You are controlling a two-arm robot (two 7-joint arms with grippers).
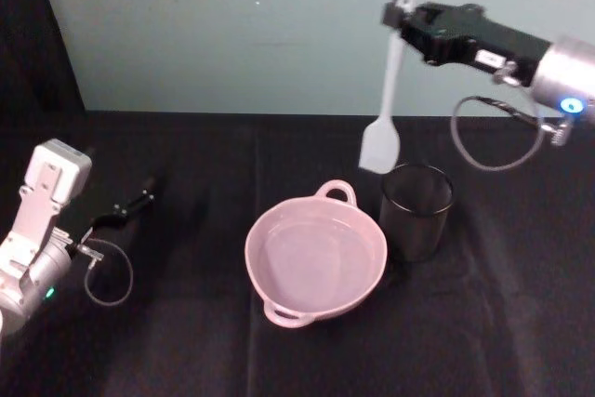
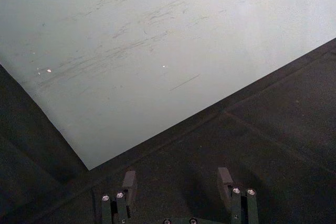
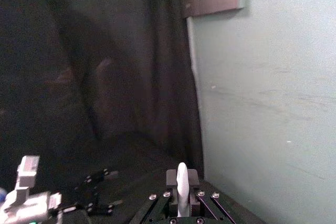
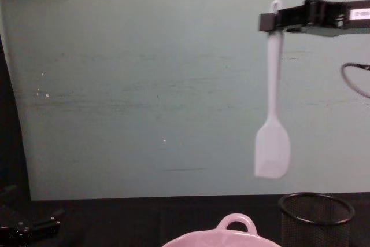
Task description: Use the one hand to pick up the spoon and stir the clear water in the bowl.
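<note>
My right gripper (image 1: 402, 18) is high above the table, shut on the handle end of the white spoon (image 1: 383, 127). The spoon (image 4: 273, 114) hangs straight down from it, its flat blade just above the black mesh cup (image 1: 416, 209). In the right wrist view the spoon (image 3: 182, 188) stands pinched between the fingers. The pale pink bowl (image 1: 314, 258) sits on the black table, left of the cup and below the blade, with clear water in it. Its loop handle (image 4: 236, 221) shows at the rim. My left gripper (image 1: 139, 200) rests low at the left, open, holding nothing.
A teal wall runs behind the table. The black mesh cup (image 4: 315, 217) stands right beside the bowl. Black cloth covers the table on all sides of the bowl.
</note>
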